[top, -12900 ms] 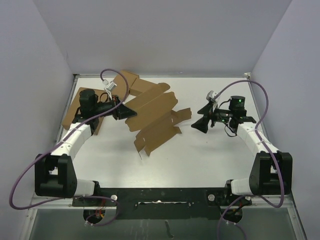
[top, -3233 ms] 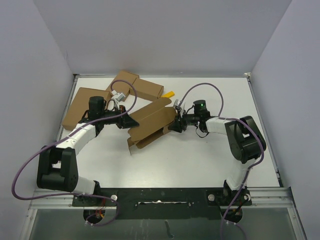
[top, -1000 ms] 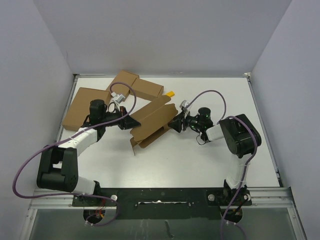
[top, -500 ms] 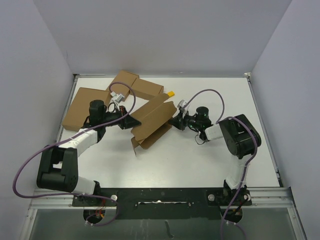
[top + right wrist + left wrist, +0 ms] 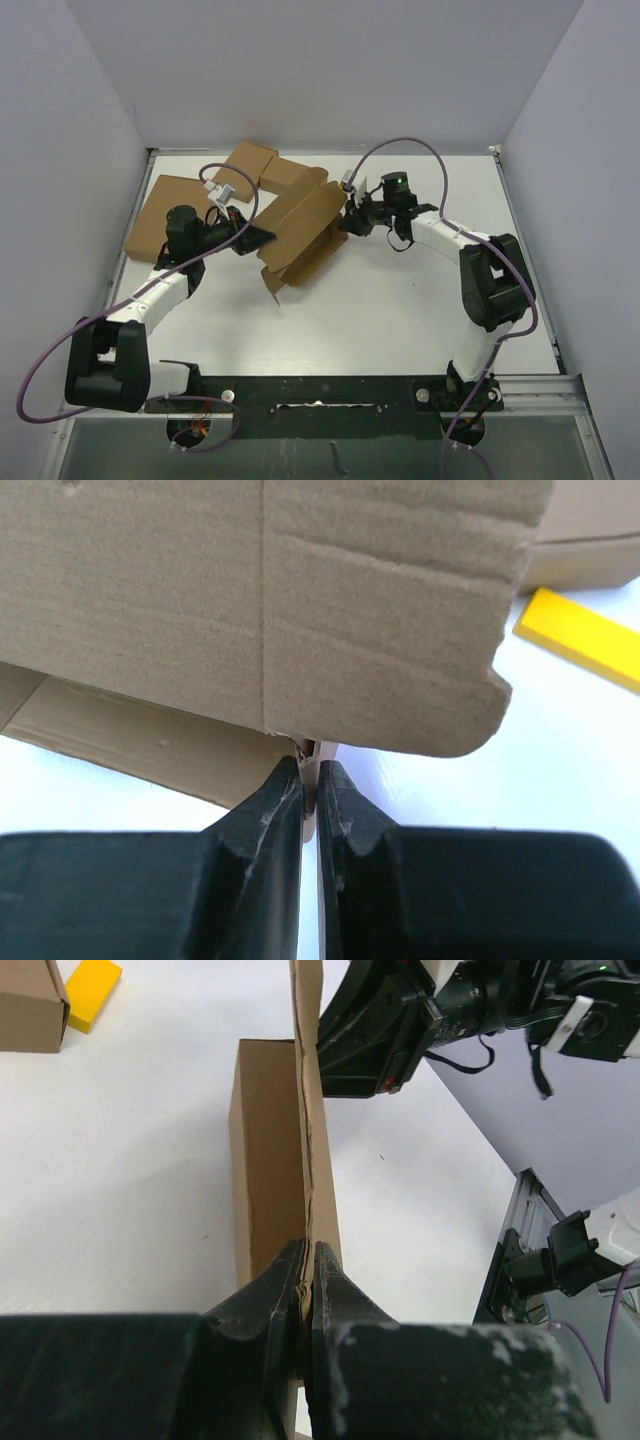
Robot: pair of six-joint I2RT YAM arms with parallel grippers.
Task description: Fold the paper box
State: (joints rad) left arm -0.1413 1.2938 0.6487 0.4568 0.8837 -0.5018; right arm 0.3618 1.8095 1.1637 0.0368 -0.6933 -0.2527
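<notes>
Left gripper and right gripper each pinch a thin edge of the paper box; uneven pulling could tear a panel or let it slip free.

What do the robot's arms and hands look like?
The left arm and right arm both have white links with black joints and blocky black housings. A purple cable loops along each arm. The left hand and right hand have matte black, tapering fingers. A green light glows near the right wrist.
</notes>
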